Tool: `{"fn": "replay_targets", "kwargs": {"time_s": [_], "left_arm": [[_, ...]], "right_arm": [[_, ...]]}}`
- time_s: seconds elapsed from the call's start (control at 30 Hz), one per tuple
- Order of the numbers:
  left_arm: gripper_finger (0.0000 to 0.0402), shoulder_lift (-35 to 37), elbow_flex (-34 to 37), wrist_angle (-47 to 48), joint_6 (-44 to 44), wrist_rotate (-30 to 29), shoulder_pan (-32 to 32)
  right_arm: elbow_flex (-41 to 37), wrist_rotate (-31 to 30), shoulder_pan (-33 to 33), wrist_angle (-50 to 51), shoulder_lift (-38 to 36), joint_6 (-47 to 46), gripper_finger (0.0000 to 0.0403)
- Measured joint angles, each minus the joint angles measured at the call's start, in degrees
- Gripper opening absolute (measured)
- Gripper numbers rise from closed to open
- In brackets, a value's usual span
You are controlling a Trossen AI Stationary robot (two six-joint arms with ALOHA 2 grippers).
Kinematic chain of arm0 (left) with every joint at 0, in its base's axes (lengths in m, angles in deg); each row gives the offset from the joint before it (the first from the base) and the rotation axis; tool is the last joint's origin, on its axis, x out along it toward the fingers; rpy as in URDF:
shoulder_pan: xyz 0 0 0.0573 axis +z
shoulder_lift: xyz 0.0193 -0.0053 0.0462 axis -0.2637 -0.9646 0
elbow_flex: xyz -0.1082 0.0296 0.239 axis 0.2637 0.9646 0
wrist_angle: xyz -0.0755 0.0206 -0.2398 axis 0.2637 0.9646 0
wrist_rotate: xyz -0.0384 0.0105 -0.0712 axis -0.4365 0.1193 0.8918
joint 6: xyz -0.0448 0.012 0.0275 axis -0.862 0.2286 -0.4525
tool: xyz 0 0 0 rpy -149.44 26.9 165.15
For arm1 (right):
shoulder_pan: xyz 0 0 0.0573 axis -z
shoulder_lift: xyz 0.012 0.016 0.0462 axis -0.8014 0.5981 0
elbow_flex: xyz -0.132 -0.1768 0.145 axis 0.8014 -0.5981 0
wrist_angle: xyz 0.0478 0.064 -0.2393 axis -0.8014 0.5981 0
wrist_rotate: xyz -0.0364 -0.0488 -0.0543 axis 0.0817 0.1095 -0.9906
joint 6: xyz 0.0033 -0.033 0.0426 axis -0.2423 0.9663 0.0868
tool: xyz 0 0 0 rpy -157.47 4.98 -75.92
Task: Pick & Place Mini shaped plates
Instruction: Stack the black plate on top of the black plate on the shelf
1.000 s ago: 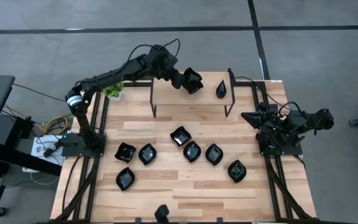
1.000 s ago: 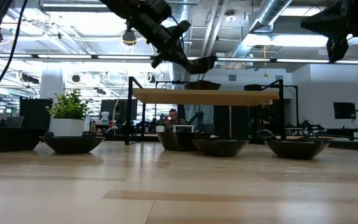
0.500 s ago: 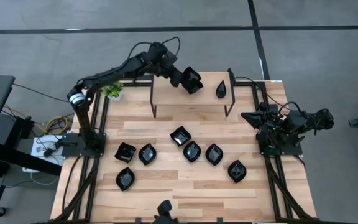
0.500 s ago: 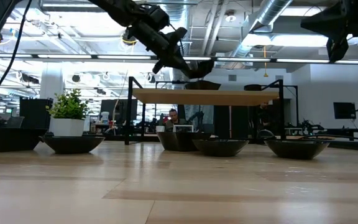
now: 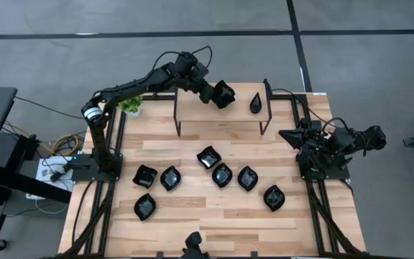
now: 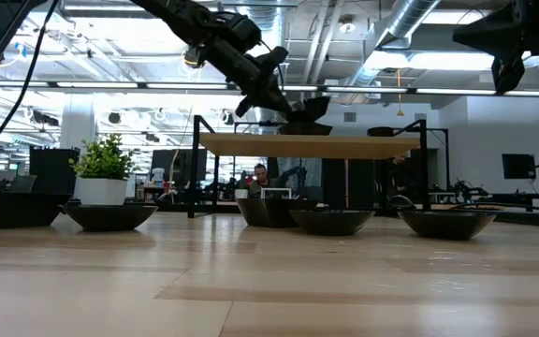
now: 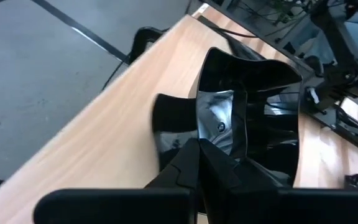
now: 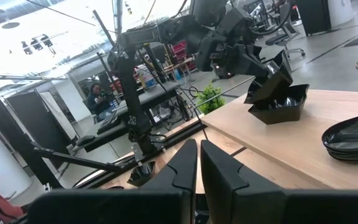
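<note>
- Left gripper [image 5: 214,91]: clenched on the rim of a square plate [image 5: 223,94]; positioned over the raised shelf [image 5: 192,108] at the far edge of the bench [image 5: 192,216]; in the right wrist view the held square plate [image 8: 271,78] sits tilted in a second square plate [image 8: 278,102] resting on the shelf.
- Teardrop plate [image 5: 256,105]: resting on the same shelf, well apart from the left gripper, toward the right arm's side.
- Loose mini shaped plates: seven lie on the bench below the shelf; five form a row from the leftmost [image 5: 144,175] to the rightmost [image 5: 274,197]; one [image 5: 208,157] lies nearer the shelf; one [image 5: 145,207] lies nearer the front edge.
- Right gripper [image 5: 287,135]: fingers closed, holding nothing; parked at the bench's right edge.
- Potted plant [image 5: 130,105]: standing at the far-left corner, beside the left arm.
</note>
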Motion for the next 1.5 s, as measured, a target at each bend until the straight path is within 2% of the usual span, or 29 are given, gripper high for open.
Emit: {"fn": "replay_targets", "kwargs": {"time_s": [0.97, 1.5], "left_arm": [[0.0004, 0.00, 0.00, 0.46, 1.27, -0.81, 0.10], [0.0021, 0.00, 0.02, 0.38, 2.78, -1.70, -0.28]], "right_arm": [[0.00, 0.00, 0.00, 0.00, 0.02, 0.07, 0.0017], [0.00, 0.00, 0.00, -0.02, 0.02, 0.09, 0.0017]]}}
